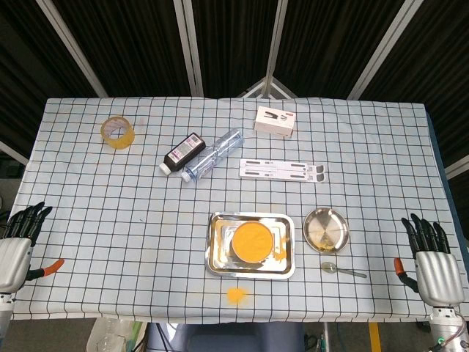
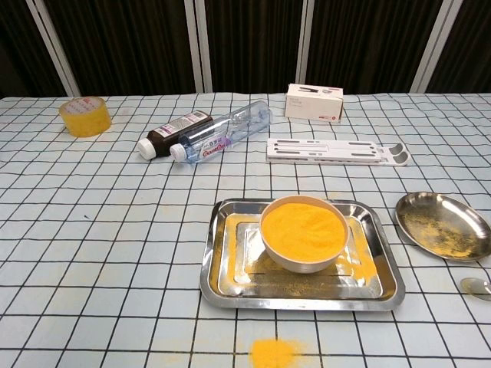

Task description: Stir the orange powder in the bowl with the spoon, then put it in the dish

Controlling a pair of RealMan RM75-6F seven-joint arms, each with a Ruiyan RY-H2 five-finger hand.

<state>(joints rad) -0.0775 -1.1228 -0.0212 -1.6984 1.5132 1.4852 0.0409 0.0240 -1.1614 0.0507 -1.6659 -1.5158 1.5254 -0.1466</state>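
A bowl of orange powder (image 1: 254,240) (image 2: 302,230) stands in a steel tray (image 1: 217,253) (image 2: 217,264) near the table's front. To its right lies a small round steel dish (image 1: 326,229) (image 2: 443,225) with traces of powder. The spoon (image 1: 341,270) lies on the cloth just in front of the dish; only its bowl end (image 2: 479,287) shows in the chest view. My left hand (image 1: 16,246) hangs open at the table's left edge. My right hand (image 1: 432,258) is open at the right edge, well right of the spoon. Neither hand holds anything.
A spilled heap of orange powder (image 1: 236,295) (image 2: 275,353) lies in front of the tray. Farther back are a tape roll (image 1: 117,132), a dark bottle (image 1: 182,154), a clear bottle (image 1: 213,155), a white folding stand (image 1: 283,171) and a white box (image 1: 275,122).
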